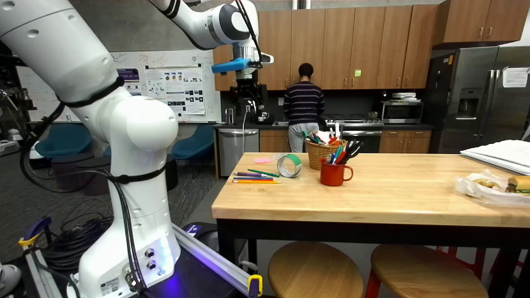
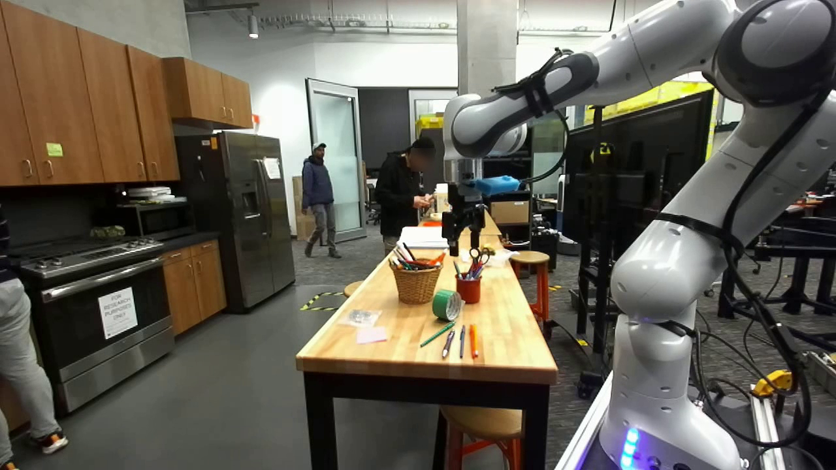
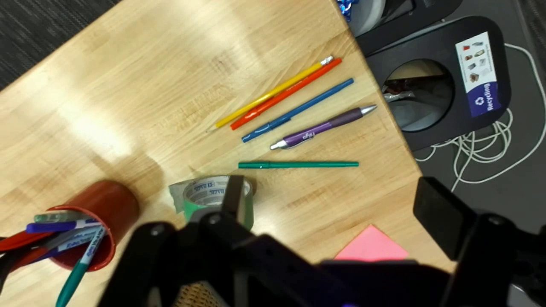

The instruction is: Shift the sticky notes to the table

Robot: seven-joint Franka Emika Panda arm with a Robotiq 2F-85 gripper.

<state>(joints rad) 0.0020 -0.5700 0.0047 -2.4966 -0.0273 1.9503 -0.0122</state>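
Observation:
The pink sticky notes [image 2: 371,335] lie flat on the light wood table [image 2: 509,339], near its end, and show as a thin pink patch [image 1: 262,160] in an exterior view. Part of the pink square [image 3: 372,246] is hidden behind the gripper's body in the wrist view. High over the table, my gripper [image 3: 335,204] points down with its fingers wide apart. It stands open and holds nothing. In both exterior views the gripper [image 1: 248,105] hangs well above the tabletop, touching nothing.
A roll of green tape [image 2: 447,305], a red mug [image 1: 332,174] and a wicker basket [image 2: 417,282] stand near the notes. Several pens, including a green one [image 3: 298,164], lie at the table's end. A clear bag [image 2: 360,318] sits beside the notes. Stools [image 1: 315,271] stand below.

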